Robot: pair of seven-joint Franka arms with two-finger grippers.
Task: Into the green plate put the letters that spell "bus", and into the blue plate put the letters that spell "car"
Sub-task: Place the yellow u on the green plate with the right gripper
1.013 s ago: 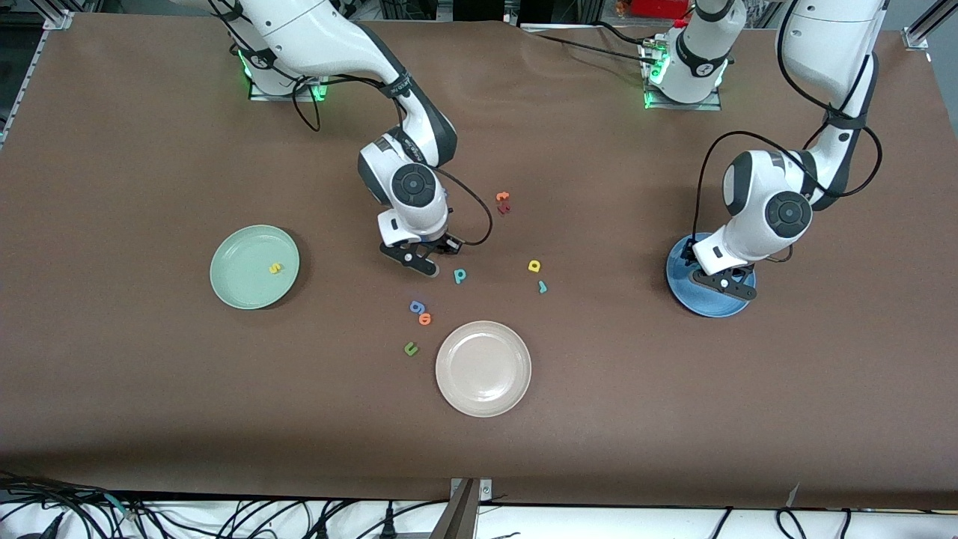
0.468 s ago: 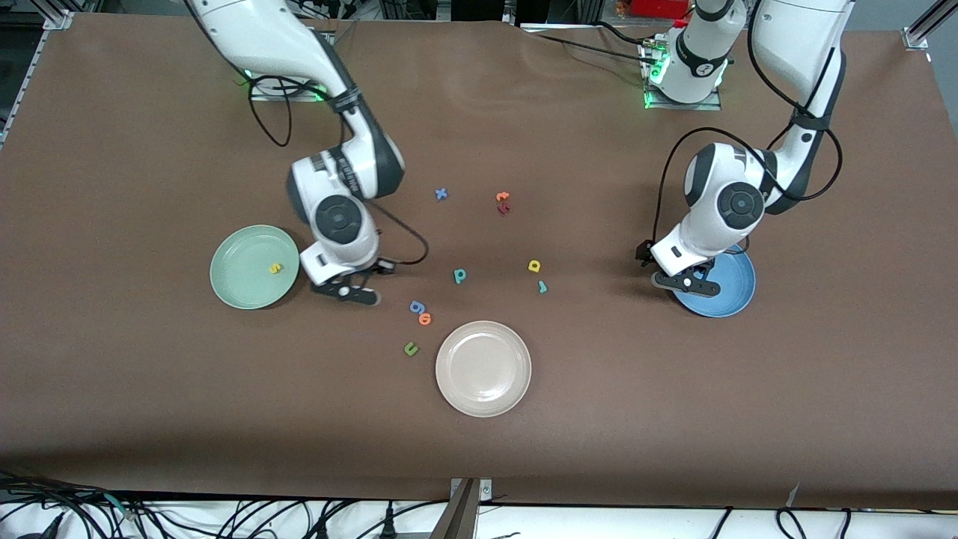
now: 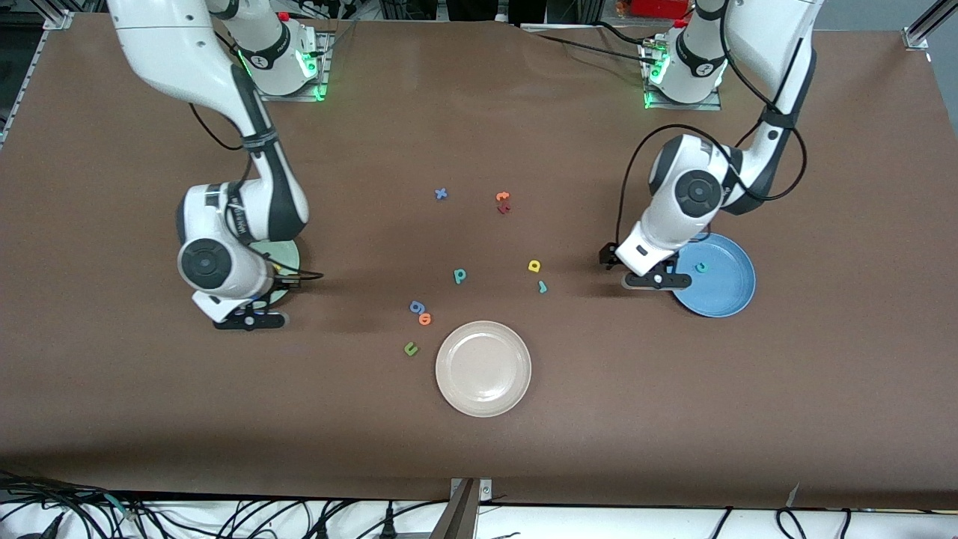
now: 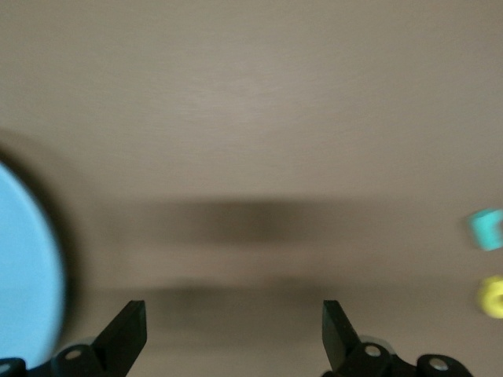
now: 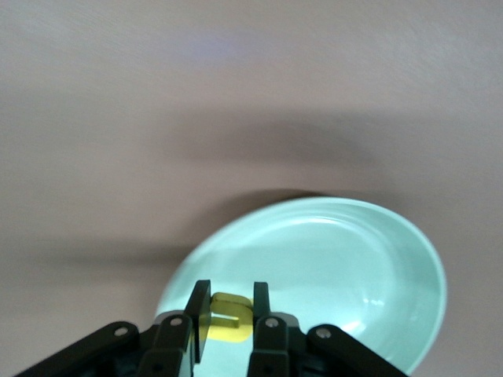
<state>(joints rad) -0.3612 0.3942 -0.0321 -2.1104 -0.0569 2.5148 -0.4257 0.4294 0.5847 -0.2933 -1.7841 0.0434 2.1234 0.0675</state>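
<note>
the yellow u (image 5: pixel 229 320) sits pinched between the closed fingers of the right gripper (image 5: pixel 228 318), which hangs at the edge of the green plate (image 5: pixel 346 259), the plate's bowl spreading out just ahead of the fingertips. in the front view most of that plate is hidden under the right arm's wrist. the foam letter looks very light, soft and slightly springy, so a gentle squeeze across its flat faces should be enough; it may cling to a pad on release.

the left gripper (image 3: pixel 650 280) hovers with its jaws spread wide and empty, just beside the rim of the blue plate (image 3: pixel 730 296), over bare worktop (image 3: pixel 673 419). the teal c (image 3: pixel 701 266) lies inside that plate. toward the middle of the worktop from this gripper lie the yellow a (image 3: pixel 534 266) and the small teal r (image 3: pixel 542 286), close together, with the teal b (image 3: pixel 459 276) further along. each is thin and low, so it is best taken across a narrow stroke with the fingers straight down.

the blue g (image 3: pixel 416 307), orange o (image 3: pixel 425 319), dark green u (image 3: pixel 410 348) and the cream plate (image 3: pixel 483 400) are not wanted.
</note>
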